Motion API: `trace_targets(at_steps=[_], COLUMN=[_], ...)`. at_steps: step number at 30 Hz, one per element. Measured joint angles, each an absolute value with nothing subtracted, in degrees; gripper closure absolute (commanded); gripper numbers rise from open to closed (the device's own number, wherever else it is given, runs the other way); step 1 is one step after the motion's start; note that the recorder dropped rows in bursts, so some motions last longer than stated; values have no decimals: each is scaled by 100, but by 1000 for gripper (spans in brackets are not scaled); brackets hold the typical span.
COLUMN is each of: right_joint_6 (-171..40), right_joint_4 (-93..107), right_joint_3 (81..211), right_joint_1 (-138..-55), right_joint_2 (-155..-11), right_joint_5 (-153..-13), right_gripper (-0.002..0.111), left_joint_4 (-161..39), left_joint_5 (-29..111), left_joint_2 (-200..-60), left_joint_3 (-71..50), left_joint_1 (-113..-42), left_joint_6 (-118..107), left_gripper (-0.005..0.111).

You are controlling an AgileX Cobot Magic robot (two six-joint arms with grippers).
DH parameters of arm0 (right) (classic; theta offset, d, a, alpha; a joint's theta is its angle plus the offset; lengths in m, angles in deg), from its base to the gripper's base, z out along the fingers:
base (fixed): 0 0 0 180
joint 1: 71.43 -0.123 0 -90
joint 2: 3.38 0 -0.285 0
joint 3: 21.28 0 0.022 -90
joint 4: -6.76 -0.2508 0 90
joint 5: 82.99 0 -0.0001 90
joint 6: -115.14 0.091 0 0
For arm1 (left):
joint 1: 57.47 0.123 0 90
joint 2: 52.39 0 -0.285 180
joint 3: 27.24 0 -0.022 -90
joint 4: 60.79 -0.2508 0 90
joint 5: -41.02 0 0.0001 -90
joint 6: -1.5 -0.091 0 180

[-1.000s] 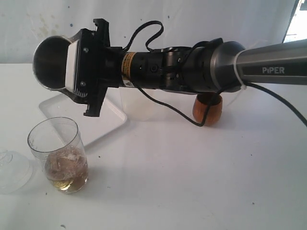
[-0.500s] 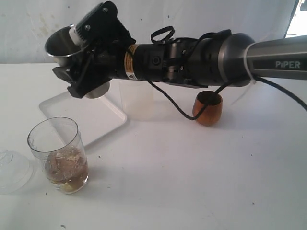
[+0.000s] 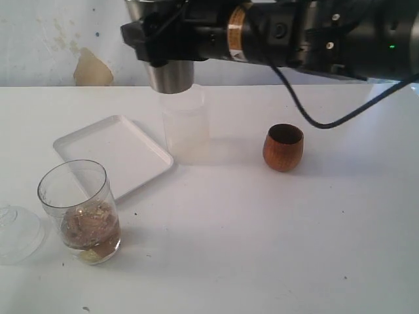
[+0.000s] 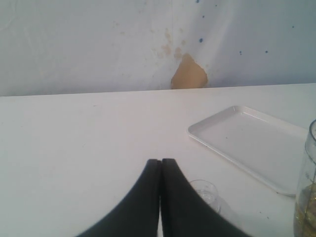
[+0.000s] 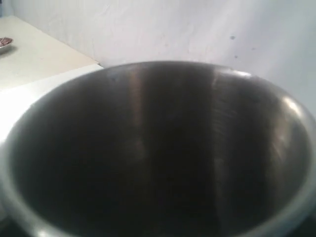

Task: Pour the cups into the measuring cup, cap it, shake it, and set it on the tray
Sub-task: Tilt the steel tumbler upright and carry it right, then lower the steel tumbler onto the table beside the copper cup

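Right pincer (image 3: 160, 36) grasping steel tumbler (image 3: 171, 75), upright, clear of tabletop (image 3: 262, 229). Measuring cup (image 3: 80, 210) well below pincer, apart. Left pincer (image 4: 160, 165) clenched, empty.

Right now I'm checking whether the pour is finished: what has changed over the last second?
The right gripper turned the steel tumbler from tipped on its side, mouth toward the camera, back upright. It also raised it and carried it rightward, so in the exterior view it now sits above the frosted cylinder. It keeps its hold. The measuring cup, tray, wooden cup and clear lid stayed put.
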State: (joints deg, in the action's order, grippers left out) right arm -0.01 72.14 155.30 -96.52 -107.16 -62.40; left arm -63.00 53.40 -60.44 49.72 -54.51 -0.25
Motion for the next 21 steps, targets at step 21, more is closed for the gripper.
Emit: trace_targets(at_steps=[21], right_joint_6=[-1226], right_joint_4=[6999], right_joint_3=[13665], right_joint_1=[-8517], right_joint_2=[-11430], right_joint_5=[-4045], right_gripper=[108], left_joint_4=[-6300], left_joint_5=[5340], left_joint_2=[-6044], left_joint_3=[4972], left_joint_1=[-5451], left_joint_6=[-25], left_gripper=[106])
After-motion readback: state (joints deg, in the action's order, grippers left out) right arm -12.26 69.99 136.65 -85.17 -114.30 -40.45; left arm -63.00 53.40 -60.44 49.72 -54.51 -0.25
